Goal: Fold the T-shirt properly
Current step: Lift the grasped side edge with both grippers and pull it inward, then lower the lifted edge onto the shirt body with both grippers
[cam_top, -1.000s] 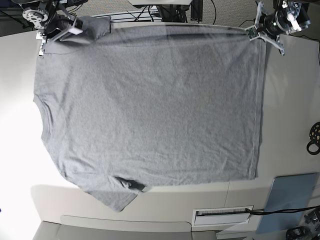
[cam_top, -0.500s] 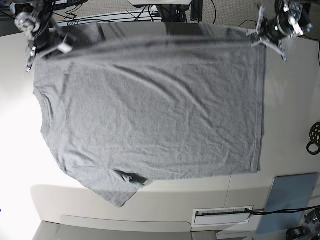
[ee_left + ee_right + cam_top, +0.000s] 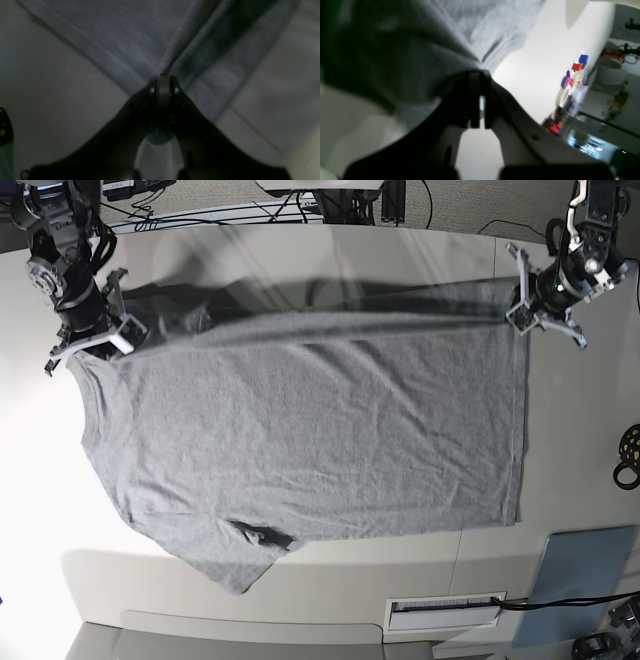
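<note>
Spread wide across the table (image 3: 590, 430), the T-shirt (image 3: 300, 440), far edge lifted clear to start a fold toward the near edge, judging by the hold. Clamped on the shirt's far hem corner, left gripper (image 3: 522, 315); pinching its far shoulder corner, right gripper (image 3: 92, 340).

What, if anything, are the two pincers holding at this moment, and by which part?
Both hold the T-shirt: the left pincer is shut on a hem corner, the right pincer on the far edge at the shoulder end.
</note>
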`<state>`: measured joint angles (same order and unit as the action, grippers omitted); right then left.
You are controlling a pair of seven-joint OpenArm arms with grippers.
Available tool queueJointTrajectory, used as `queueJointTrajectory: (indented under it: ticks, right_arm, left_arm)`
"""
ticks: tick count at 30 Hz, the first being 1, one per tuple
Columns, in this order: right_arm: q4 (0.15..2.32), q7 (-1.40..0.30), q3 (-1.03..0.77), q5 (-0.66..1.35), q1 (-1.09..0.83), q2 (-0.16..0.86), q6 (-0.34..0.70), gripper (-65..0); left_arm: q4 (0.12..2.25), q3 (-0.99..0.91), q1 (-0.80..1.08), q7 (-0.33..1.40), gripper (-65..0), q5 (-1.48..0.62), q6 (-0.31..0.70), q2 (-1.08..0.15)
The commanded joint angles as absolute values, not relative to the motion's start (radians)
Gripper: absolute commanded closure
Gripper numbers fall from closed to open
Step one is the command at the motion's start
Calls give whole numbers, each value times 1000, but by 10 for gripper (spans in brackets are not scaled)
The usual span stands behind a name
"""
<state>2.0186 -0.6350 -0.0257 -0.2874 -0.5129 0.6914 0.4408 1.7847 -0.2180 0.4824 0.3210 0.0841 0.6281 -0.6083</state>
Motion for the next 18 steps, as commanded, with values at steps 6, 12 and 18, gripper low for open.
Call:
queueJointTrajectory:
  ticks: [6,12,18]
  right_arm:
    - [1971,-627,56,-308,-376,693,418,0]
    - [1902,-620,162,-317,-254,692,403,0]
    - [1869,-595,212,-367,-152,692,399,0]
  left_arm:
    - [1733,-225,395,306,0,82,628,-559]
    - [1702,-225,365,306,0,82,628,-557]
    - [1702,-225,362,287,0,82,628,-557]
